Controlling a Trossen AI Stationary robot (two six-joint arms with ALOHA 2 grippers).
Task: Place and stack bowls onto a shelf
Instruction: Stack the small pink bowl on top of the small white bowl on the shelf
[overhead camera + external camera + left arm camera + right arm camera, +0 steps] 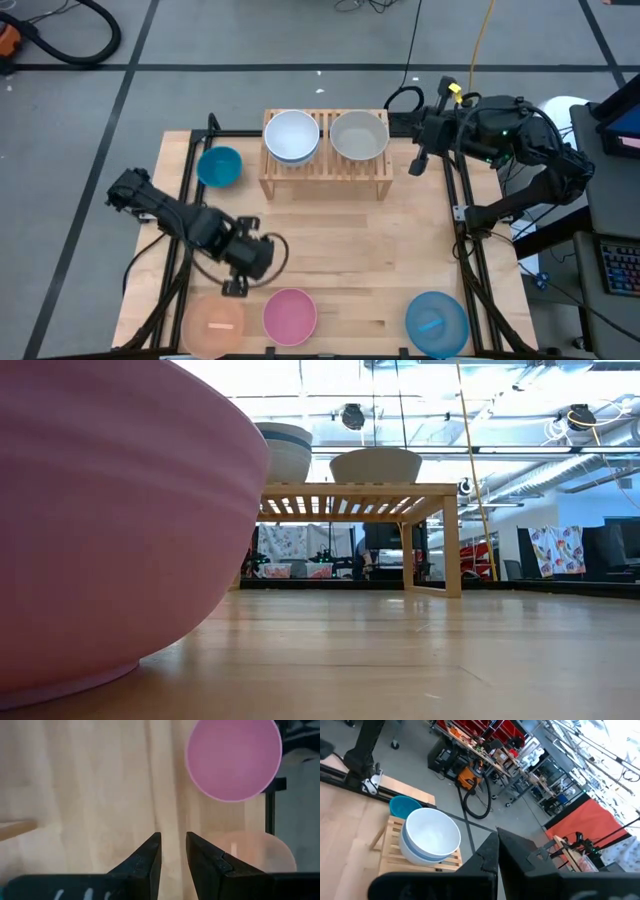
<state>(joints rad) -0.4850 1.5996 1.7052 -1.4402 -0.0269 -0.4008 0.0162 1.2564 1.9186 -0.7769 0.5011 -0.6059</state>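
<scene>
The light-wood shelf (325, 172) stands at the table's far edge. On it sit a white bowl nested in a blue-grey one (291, 136) (430, 837) and a grey bowl (359, 135) (376, 465). A blue bowl (220, 166) rests on the table left of the shelf. Along the near edge rest a peach bowl (213, 322), a pink bowl (290, 314) (232, 757) and another blue bowl (436, 323). My left gripper (236, 289) (173, 855) hovers above the table just beyond the peach bowl, open by a narrow gap. My right gripper (415, 168) (499, 852) is shut, beside the shelf's right end.
Black frame rails (470, 250) run along the table's left and right sides. Bare tabletop (360, 250) lies between the shelf and the near row of bowls. In the low view the pink bowl (100, 520) fills the left side, in front of the shelf (360, 490).
</scene>
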